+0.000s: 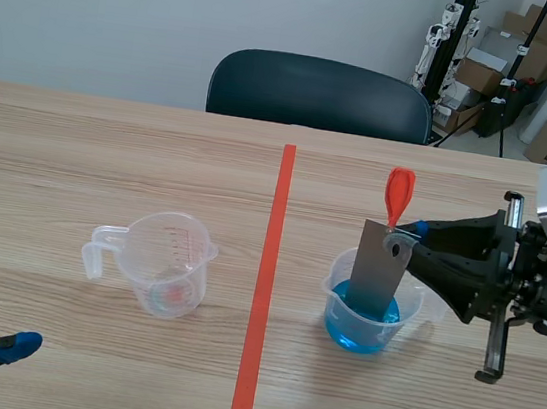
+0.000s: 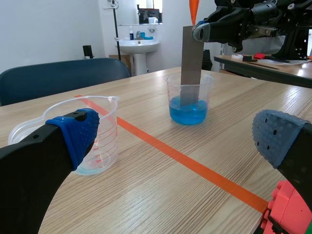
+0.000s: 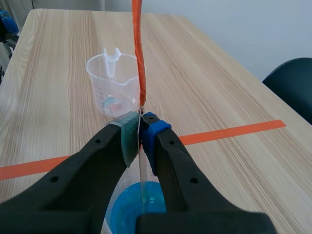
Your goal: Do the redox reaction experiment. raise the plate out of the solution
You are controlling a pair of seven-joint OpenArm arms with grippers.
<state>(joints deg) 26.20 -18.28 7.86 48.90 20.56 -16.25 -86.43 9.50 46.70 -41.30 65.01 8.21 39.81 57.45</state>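
The right pincer (image 1: 404, 244) grips the plate (image 1: 375, 273), whose foot sits in the blue solution (image 1: 358, 329). Lifting remains; the left pincer (image 2: 178, 139) gapes wide.

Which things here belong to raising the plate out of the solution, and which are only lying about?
For the job: plate; beaker of blue solution; right gripper, fingers shut on the plate.
Lying about: measuring cup; chair; left gripper, open, low near the table.
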